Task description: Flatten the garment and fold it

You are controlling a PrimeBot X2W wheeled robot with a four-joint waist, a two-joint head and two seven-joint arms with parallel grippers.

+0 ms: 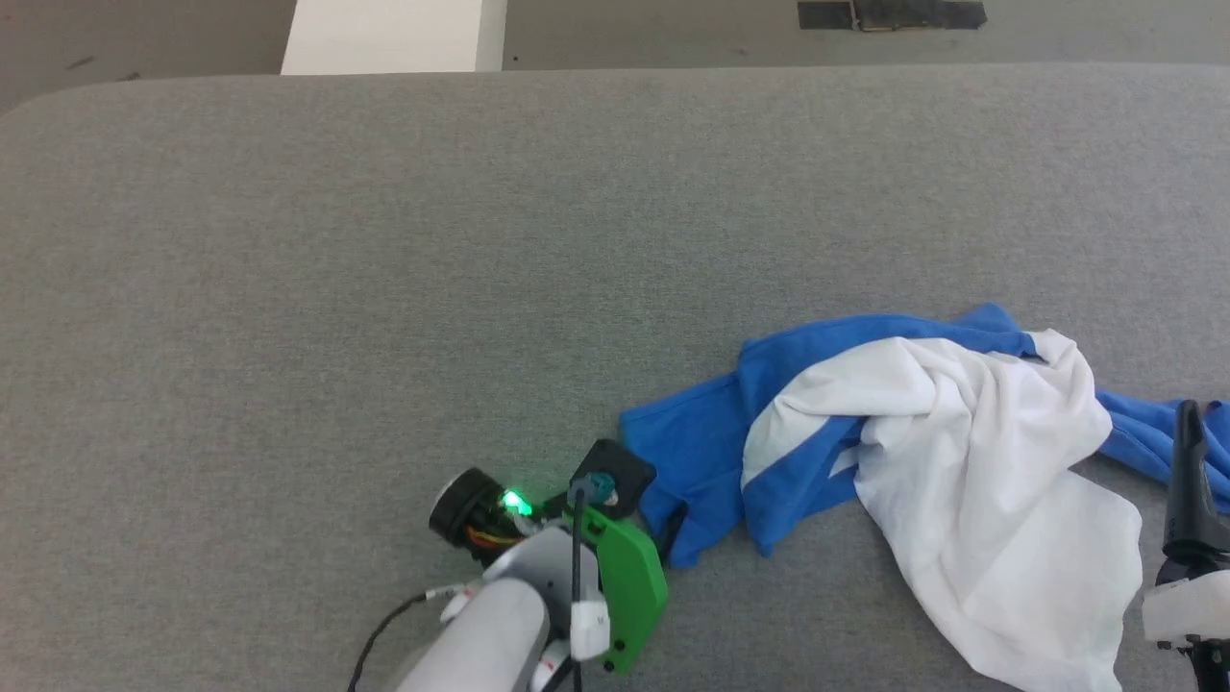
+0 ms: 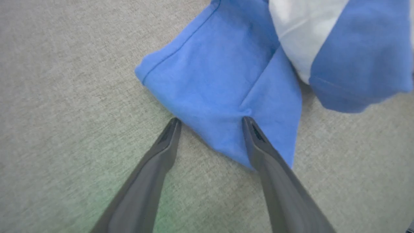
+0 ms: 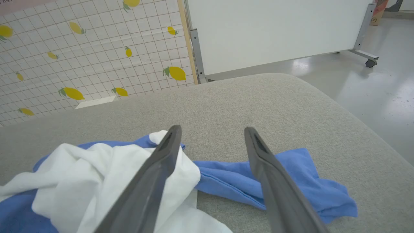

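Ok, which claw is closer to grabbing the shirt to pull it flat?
Left, probably. The left claw is open right at the end of a blue sleeve, one finger on the cloth, one at its edge. The right claw is open too, but seems to sit higher above the shirt.

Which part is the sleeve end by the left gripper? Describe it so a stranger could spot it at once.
On the wide grey table, the crumpled garment lies toward the robot's right. Its flat blue sleeve end sticks out nearest the left gripper, whose open fingers frame its near edge. Unlike the white body beside it, it is plain blue with a stitched hem.
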